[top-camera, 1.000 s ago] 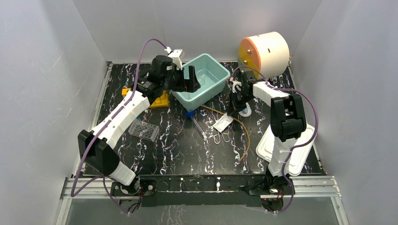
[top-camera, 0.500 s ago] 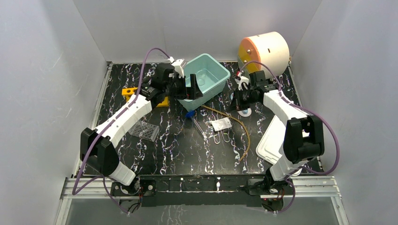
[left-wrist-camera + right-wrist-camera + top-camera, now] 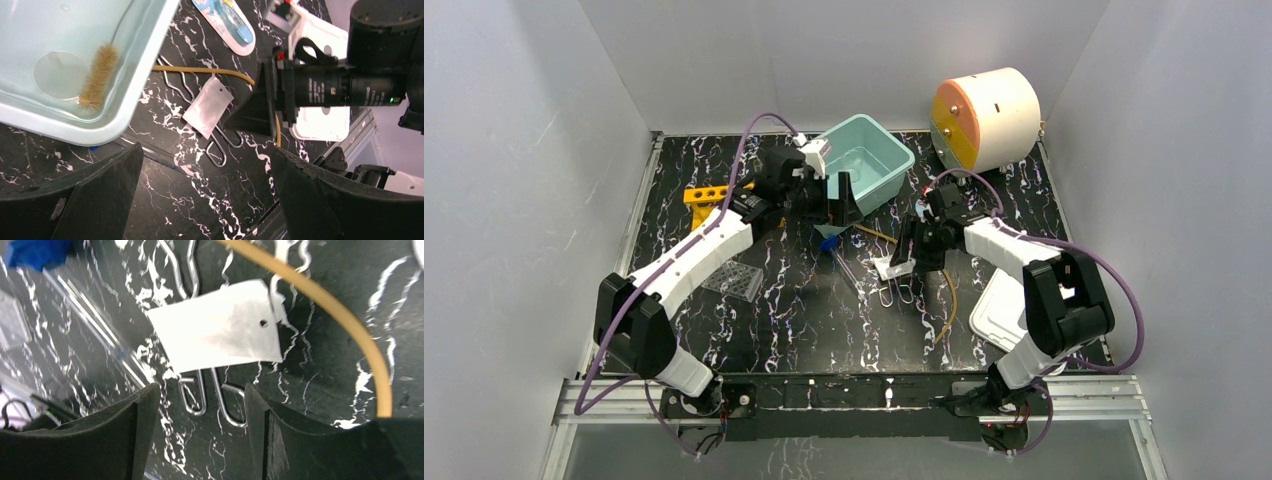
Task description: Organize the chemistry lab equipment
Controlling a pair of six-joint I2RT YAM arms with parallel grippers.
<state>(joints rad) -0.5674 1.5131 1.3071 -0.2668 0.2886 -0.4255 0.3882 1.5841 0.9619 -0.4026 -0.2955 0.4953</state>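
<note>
One white card (image 3: 220, 327) lies flat on the black table (image 3: 804, 320), on top of the wire clips (image 3: 194, 409) and just beside the amber tubing (image 3: 330, 305). Right gripper (image 3: 200, 400) hangs over it, jaws spread and empty, likely lined up to pinch it. Left gripper (image 3: 205, 175), also spread and empty, sits by the teal bin (image 3: 135, 95) that holds the brush (image 3: 97, 70) and glass dish (image 3: 55, 75), probably the drop spot.

From above, your left arm (image 3: 714, 235) covers part of the yellow rack (image 3: 706, 192) toward the worktop's far left corner, and the right arm (image 3: 1009, 242) hides a stretch of the white tray (image 3: 989, 315) by the right edge. On the right wrist, the wire clips (image 3: 220, 395) pass under the white card (image 3: 220, 335), their middle unseen. The amber tubing (image 3: 381, 395) slips behind a finger (image 3: 320, 440), and the picture's corner cuts the blue cap (image 3: 35, 252).
</note>
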